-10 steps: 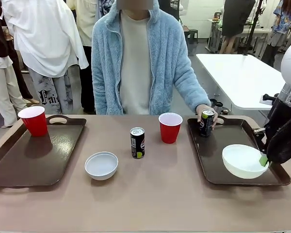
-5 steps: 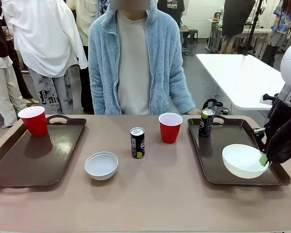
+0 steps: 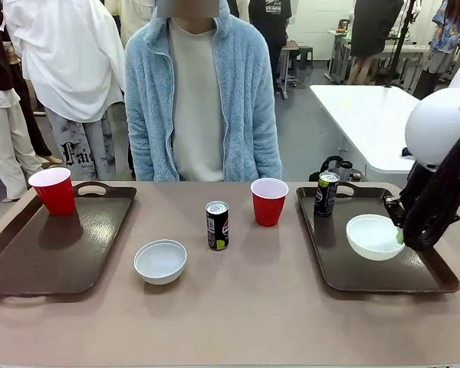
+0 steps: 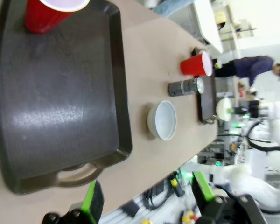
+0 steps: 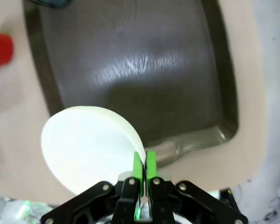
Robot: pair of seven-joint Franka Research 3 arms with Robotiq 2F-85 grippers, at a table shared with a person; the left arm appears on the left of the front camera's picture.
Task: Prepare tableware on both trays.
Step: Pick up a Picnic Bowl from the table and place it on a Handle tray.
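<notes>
I record the right gripper (image 3: pixel 399 234) clamped on the rim of a white bowl (image 3: pixel 372 236), held over the right tray (image 3: pixel 345 272), where a black can (image 3: pixel 326 193) stands. The left gripper (image 4: pixel 147 196) hangs with its fingers spread beside the left tray (image 3: pixel 61 253), which carries a red cup (image 3: pixel 54 190). A second bowl (image 3: pixel 160 261), second can (image 3: pixel 217 225) and second cup (image 3: pixel 269 201) stand on the table (image 3: pixel 238 322) between the trays.

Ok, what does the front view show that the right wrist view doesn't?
Front view, not the wrist view: the person, the left tray with a red cup, a bowl and a can on the table, the whole of the second can on the right tray. Wrist view, not the front: both green fingers meeting on the rim of the held bowl. Shared: the right tray, held bowl, right hand, middle red cup.
</notes>
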